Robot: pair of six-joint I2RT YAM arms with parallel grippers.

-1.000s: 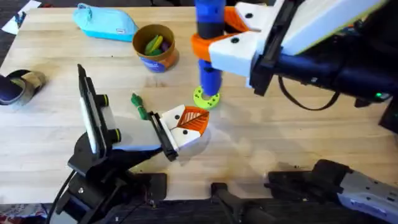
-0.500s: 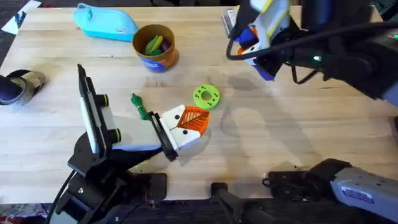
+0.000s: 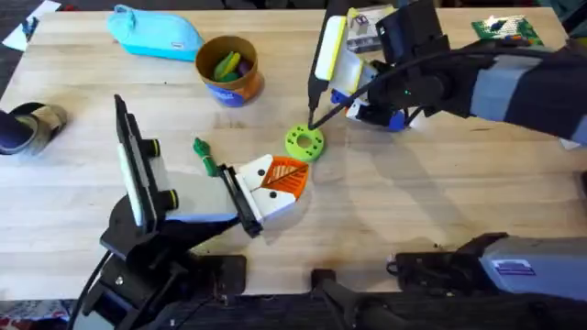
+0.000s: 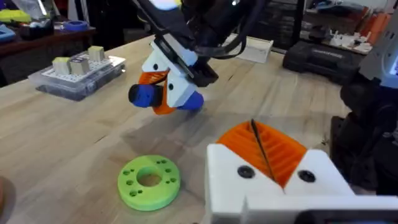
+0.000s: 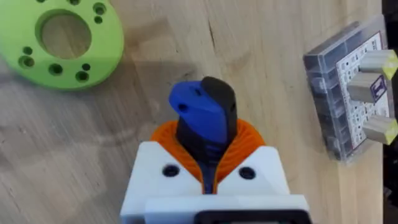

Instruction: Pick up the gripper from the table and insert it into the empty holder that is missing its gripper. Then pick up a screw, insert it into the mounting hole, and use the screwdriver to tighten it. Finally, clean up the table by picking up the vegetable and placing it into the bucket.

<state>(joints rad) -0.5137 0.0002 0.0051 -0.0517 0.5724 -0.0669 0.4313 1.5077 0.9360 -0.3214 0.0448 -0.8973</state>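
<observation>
My right gripper (image 3: 362,105) is shut on the blue screwdriver (image 5: 199,115), which sits between the pads. It hangs low over the table just right of a green disc (image 3: 304,143) with a ring of small holes. In the left wrist view the screwdriver (image 4: 144,94) lies roughly level behind the disc (image 4: 149,180). My left gripper (image 3: 284,174) rests shut near the disc's front. The green vegetable (image 3: 204,156) lies left of it. The orange-tan bucket (image 3: 227,69) stands at the back with toy pieces inside. The loose gripper and the holder are out of view.
A light-blue pouch (image 3: 156,32) lies at the back left. A clear parts box (image 5: 348,99) sits behind the right gripper. A dark object (image 3: 27,124) rests at the table's left edge. Bare wood stretches across the right half.
The right arm carried the screwdriver from upright over the green disc, close under the camera, off to the back right. It then sank beside the disc. The left arm has not moved.
</observation>
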